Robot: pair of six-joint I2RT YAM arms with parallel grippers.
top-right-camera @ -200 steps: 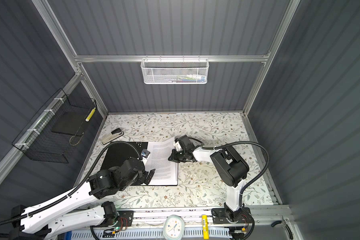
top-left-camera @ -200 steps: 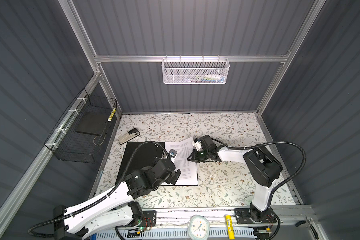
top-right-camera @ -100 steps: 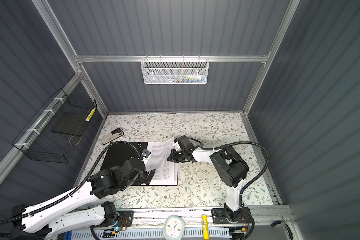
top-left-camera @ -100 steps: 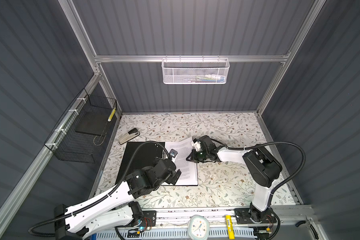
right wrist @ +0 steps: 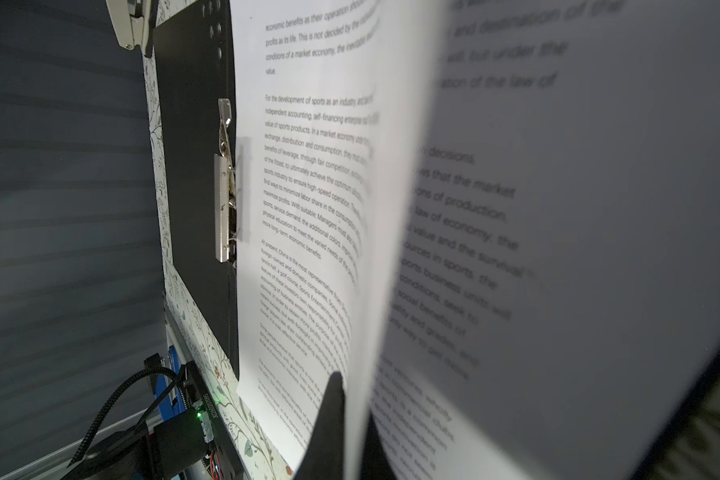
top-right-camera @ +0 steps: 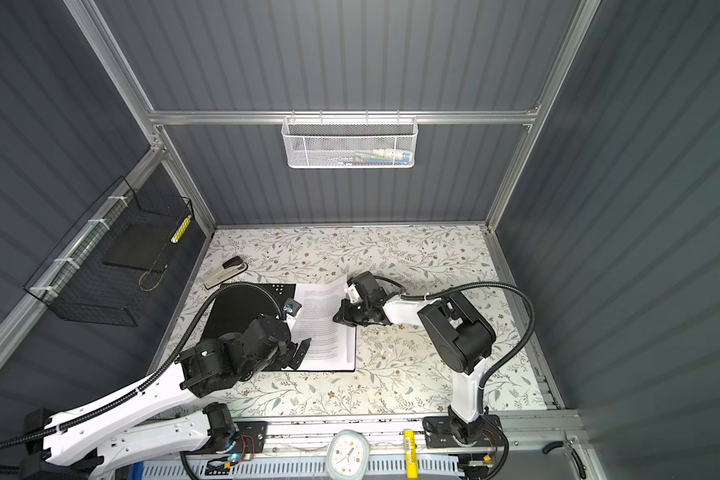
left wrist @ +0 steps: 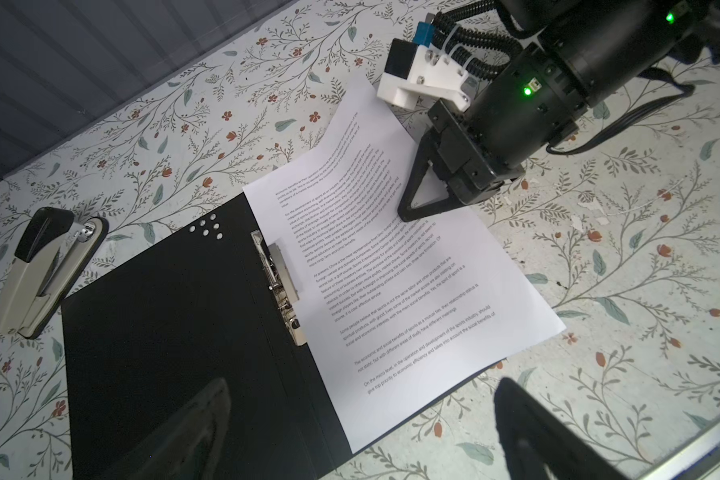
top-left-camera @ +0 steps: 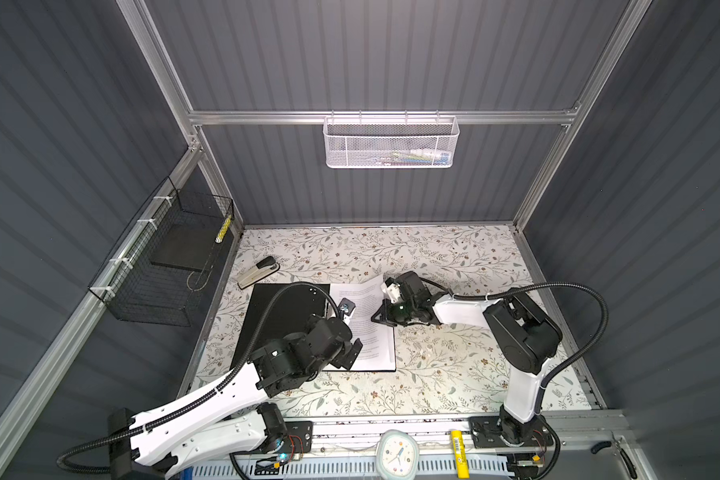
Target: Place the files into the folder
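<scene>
While one folder (top-left-camera: 292, 311) lies open, right tool (top-left-camera: 376, 320) clamps one of two visible files (top-left-camera: 364, 332), left tool (top-left-camera: 351, 354) apart.

The folder (top-left-camera: 283, 316) (top-right-camera: 233, 307) lies open and flat on the table (top-left-camera: 433, 257), black inside up. It sits close to the table's left edge, about midway between front and back. Small pale dots (left wrist: 206, 226) mark its far part, and a metal clip (left wrist: 281, 286) runs along the spine. The files (top-left-camera: 366, 316) (top-right-camera: 325, 328), white sheets of dense black print, rest on its right half, slightly askew. One far corner juts past the folder over the table. In the right wrist view the top sheet (right wrist: 558, 208) curves up off the one beneath.
</scene>
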